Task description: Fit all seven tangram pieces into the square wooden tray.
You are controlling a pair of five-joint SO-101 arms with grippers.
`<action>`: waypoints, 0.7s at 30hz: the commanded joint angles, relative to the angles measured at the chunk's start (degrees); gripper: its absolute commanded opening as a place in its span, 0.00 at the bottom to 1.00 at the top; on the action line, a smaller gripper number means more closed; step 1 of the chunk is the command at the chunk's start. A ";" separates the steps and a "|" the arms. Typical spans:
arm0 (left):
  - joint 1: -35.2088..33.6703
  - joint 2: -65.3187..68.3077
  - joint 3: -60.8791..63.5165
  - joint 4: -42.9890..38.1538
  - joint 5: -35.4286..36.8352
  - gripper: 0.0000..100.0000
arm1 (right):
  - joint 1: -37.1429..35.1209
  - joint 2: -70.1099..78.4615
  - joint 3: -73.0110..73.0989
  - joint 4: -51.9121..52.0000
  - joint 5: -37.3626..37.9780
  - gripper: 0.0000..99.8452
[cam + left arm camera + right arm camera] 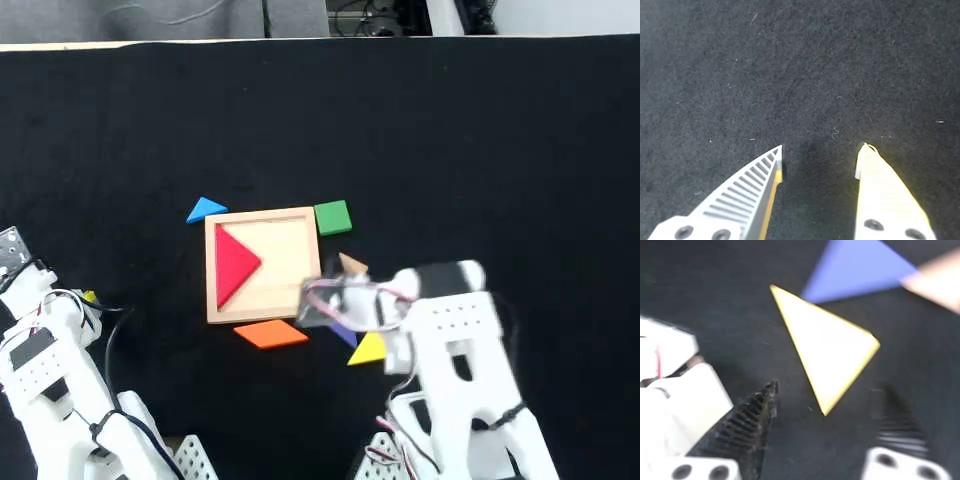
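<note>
Tray: 1 red triangle | outside: 6 pieces | left fingers, right fingers apart

text/labels/numbers: none readable | wooden tray — bare wood, no marks | red triangle inside tray: plain colour | yellow triangle near tray's corner, arms' side — plain face

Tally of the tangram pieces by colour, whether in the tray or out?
red triangle: 1
blue triangle: 1
green square: 1
orange parallelogram: 1
yellow triangle: 1
purple triangle: 1
tan piece: 1
Total: 7
</note>
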 commanded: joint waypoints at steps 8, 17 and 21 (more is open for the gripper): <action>0.75 -1.05 -0.13 -0.70 -0.35 0.24 | -5.80 3.30 8.48 -12.04 -0.70 0.46; 0.75 -1.05 -0.13 -0.70 -0.35 0.24 | -1.05 5.49 9.19 -14.33 3.69 0.46; 0.75 -1.05 -0.13 -0.70 -0.35 0.24 | 6.77 7.25 9.27 -13.98 10.64 0.46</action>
